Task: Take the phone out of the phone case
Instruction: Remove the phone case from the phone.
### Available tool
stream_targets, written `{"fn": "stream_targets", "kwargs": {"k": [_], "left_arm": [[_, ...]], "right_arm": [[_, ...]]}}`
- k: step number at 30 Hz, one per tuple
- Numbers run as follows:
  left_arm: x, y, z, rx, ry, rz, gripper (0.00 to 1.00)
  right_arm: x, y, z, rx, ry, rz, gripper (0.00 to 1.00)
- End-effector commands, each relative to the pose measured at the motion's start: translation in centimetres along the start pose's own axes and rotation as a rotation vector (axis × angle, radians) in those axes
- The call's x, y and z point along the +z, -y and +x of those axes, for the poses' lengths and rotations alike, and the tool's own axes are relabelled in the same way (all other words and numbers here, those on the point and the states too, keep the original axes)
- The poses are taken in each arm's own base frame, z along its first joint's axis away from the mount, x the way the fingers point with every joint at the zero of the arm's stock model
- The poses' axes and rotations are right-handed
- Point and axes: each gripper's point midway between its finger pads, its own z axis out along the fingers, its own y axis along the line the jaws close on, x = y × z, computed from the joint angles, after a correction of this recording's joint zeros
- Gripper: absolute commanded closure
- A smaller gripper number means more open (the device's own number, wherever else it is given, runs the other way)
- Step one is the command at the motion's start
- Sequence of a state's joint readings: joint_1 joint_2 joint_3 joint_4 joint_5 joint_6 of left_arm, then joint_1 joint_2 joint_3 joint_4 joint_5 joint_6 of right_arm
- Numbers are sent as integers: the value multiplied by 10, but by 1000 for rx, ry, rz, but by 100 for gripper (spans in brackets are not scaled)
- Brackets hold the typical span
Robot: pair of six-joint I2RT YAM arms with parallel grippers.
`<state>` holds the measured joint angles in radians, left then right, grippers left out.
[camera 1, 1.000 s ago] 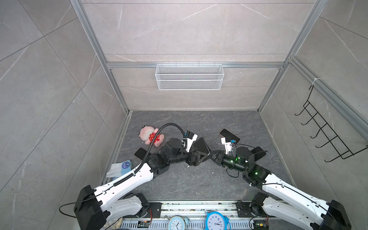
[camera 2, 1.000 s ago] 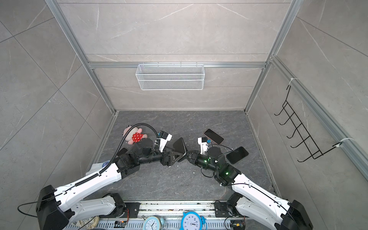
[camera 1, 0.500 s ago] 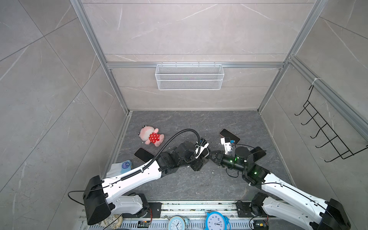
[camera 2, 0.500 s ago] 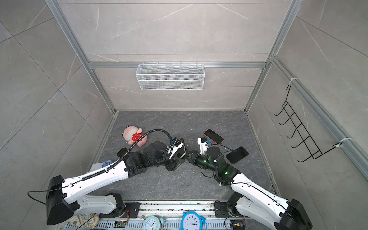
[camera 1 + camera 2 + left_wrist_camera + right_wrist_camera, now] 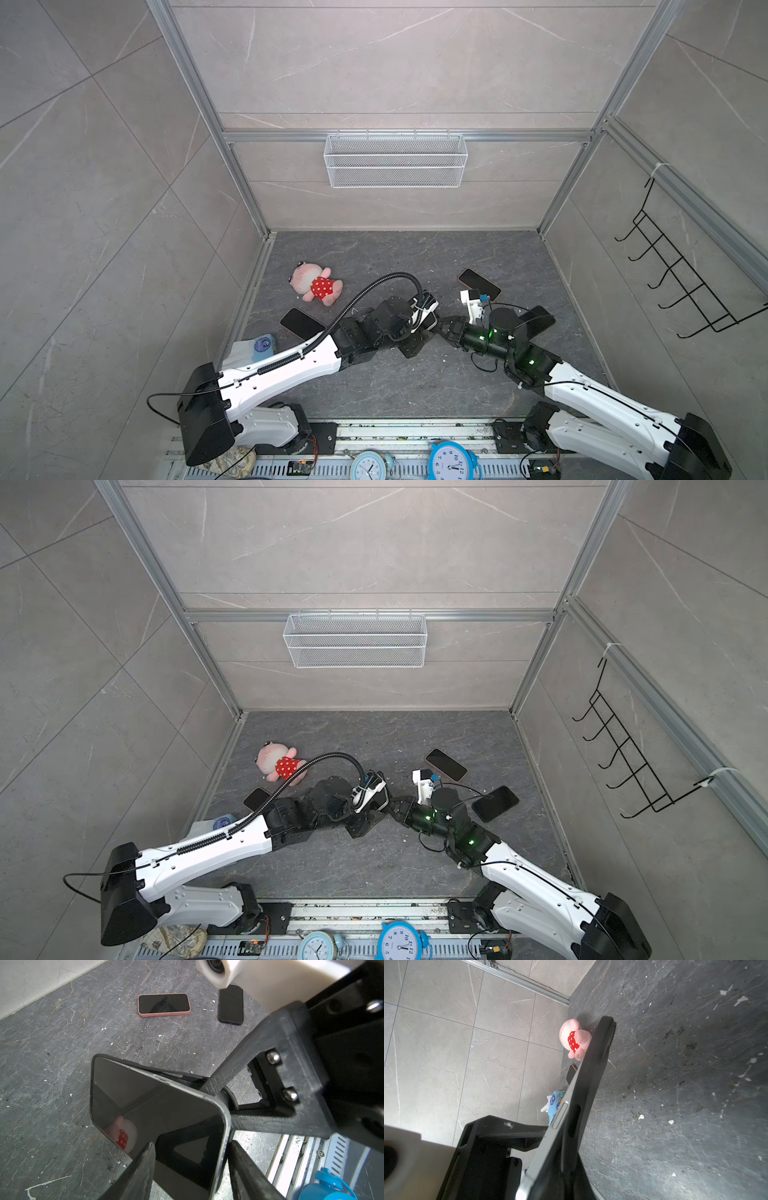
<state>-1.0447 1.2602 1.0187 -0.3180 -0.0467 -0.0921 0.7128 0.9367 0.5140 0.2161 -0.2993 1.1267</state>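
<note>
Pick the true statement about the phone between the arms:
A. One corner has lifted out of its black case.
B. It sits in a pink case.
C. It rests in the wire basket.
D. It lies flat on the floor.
A: the left wrist view shows the phone with its silver edge peeled away from the black case at one corner.

Bare floor (image 5: pixel 390 382) near base; plush (image 5: pixel 316 286), phones (image 5: pixel 478 284) crowd far side
</note>
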Motion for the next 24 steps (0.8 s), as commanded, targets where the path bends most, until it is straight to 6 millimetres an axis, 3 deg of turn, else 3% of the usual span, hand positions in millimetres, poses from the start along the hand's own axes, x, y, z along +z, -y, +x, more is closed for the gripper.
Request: {"fn": "stream_targets", "kwargs": {"k": [1,14,24], "left_arm": [[-17,-2,-20,15,89,-3,42],[-8,-6,-14,13,54,-30,43],[10,-20,-4,83,-3,-183,58]], "right_arm": [[-4,-23,-5,-29,17,-89,100],[-8,-25,-5,-31,22,-97,100],[-6,-25,-4,-8,19,-112,100]]}}
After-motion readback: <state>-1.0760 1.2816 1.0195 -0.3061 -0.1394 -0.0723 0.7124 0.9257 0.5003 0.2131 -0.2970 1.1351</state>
